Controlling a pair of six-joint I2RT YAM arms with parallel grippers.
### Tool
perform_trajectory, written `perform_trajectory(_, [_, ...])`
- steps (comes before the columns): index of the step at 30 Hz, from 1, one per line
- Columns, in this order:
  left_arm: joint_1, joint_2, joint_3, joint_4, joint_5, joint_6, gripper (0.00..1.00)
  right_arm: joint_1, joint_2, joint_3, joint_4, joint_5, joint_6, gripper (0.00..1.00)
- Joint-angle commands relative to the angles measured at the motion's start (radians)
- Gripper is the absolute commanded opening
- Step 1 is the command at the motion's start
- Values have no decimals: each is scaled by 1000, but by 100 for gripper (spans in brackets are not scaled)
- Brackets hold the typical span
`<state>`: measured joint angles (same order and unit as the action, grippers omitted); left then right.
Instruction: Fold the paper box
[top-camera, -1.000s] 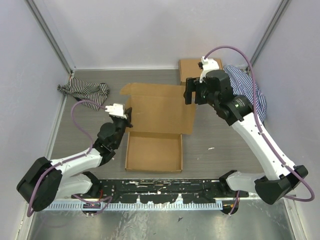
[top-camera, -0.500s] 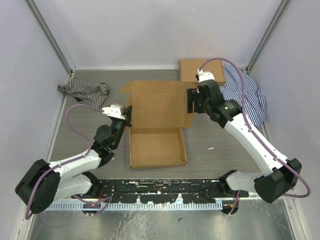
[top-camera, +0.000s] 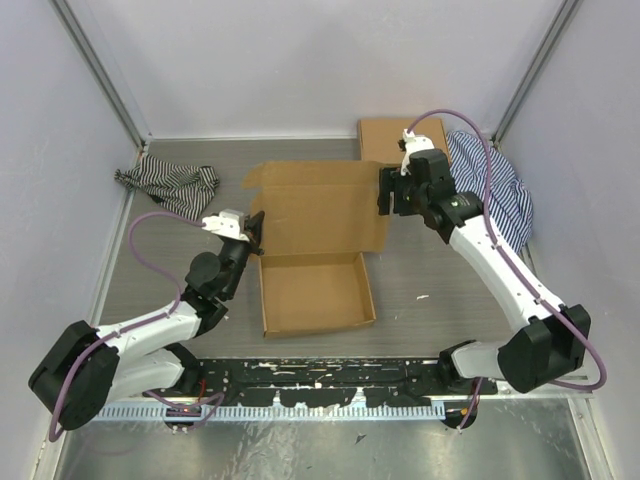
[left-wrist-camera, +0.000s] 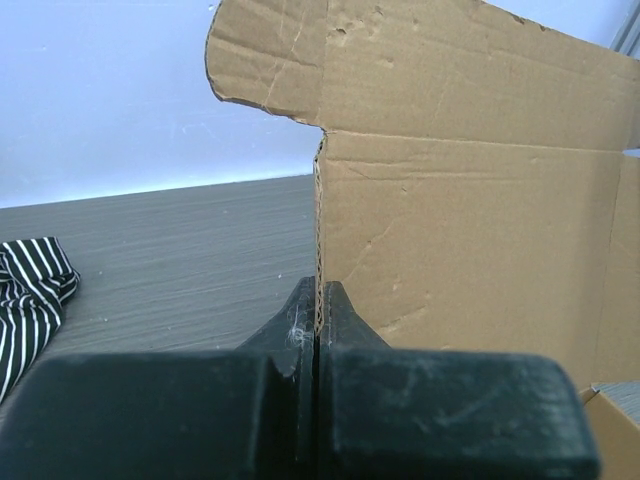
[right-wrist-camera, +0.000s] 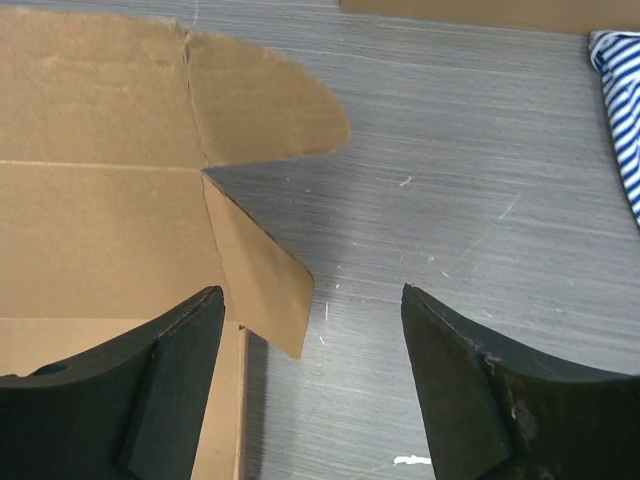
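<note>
The paper box (top-camera: 318, 292) is brown die-cut cardboard, with a shallow tray near me and its lid panel (top-camera: 320, 205) raised behind it. My left gripper (top-camera: 256, 232) is shut on the lid's left edge, and the left wrist view shows the corrugated edge (left-wrist-camera: 320, 220) pinched between the fingers (left-wrist-camera: 345, 315). My right gripper (top-camera: 386, 192) stands open at the lid's right edge. In the right wrist view a small side flap (right-wrist-camera: 262, 272) hangs between its spread fingertips (right-wrist-camera: 195, 320), just right of the left one, below a rounded flap (right-wrist-camera: 265, 100).
Another flat brown cardboard box (top-camera: 392, 135) lies at the back right, beside a blue striped cloth (top-camera: 497, 182). A black-and-white striped cloth (top-camera: 170, 182) is bunched at the back left. White walls with metal posts enclose the grey table (top-camera: 440, 270).
The box's tray has slid a little to the right and turned slightly. The right gripper dipped toward the lid's right edge, then drew back a little. The left gripper kept its pinch.
</note>
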<state>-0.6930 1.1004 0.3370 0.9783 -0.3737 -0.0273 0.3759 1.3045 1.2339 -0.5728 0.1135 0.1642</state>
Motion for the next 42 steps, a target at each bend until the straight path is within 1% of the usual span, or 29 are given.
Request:
perform_trajectory(1, [-2,-20,-10,74,10,0,0,-33,29,33,120,-175,-72,76])
perform_trajectory(4, [-2,-19,-9,75,11,0,0,-35,56,50,131,-218,-83,76])
perform_trajectory(7, [-3,-14,-10,78,11,0,0,-35,91,78,125,-226,-82,74])
perform_trajectory(8, [-3,-13,-10,82,12,0,0,-36,99,85,120,-233,-83,73])
perform_trajectory(10, [-3,-13,-10,84,11,1,0,-35,114,94,108,-267,-92,68])
perform_trajectory(11, [-3,-13,-11,83,12,1,0,-35,119,100,100,-279,-94,61])
perform_trajectory(15, [-3,-10,-9,84,2,9,0,-35,130,106,75,-312,-87,26])
perform_trajectory(16, [-3,-9,-8,83,-3,11,1,-34,129,103,72,-306,-82,19])
perform_trajectory(18, [-3,-12,-2,66,-15,11,8,-35,122,90,67,-277,-65,12])
perform_trajectory(19, [-2,-15,2,51,-21,8,14,-34,112,75,72,-263,-58,11])
perform_trajectory(21, [-3,-32,19,-2,-32,-4,34,-35,81,34,100,-233,-48,9])
perform_trajectory(22, [-3,-44,29,-41,-35,-7,41,-34,56,8,121,-228,-46,8])
perform_trajectory(23, [-3,-59,46,-85,-42,-12,47,-34,29,-21,153,-221,-45,8])
perform_trajectory(24, [-3,-77,65,-143,-52,-21,51,-34,-3,-52,181,-217,-42,7])
perform_trajectory(27, [-3,-146,135,-330,-97,-35,54,-33,-83,-101,234,-204,-30,7])
perform_trajectory(30, [-3,-206,206,-497,-146,-59,55,-25,-116,-102,231,-185,-26,6])
perform_trajectory(33, [-3,-248,267,-664,-169,-70,56,-2,-149,-112,248,-151,-63,6])
perform_trajectory(35, [-3,-266,304,-745,-180,-76,57,17,-183,-132,281,-134,-98,6])
perform_trajectory(37, [-3,-278,332,-801,-177,-75,58,29,-225,-164,334,-149,-142,6])
perform_trajectory(39, [-3,-281,365,-858,-163,-72,62,41,-271,-194,375,-188,-194,6])
perform_trajectory(42, [-2,-262,401,-911,-114,-36,69,43,-315,-203,374,-250,-265,6])
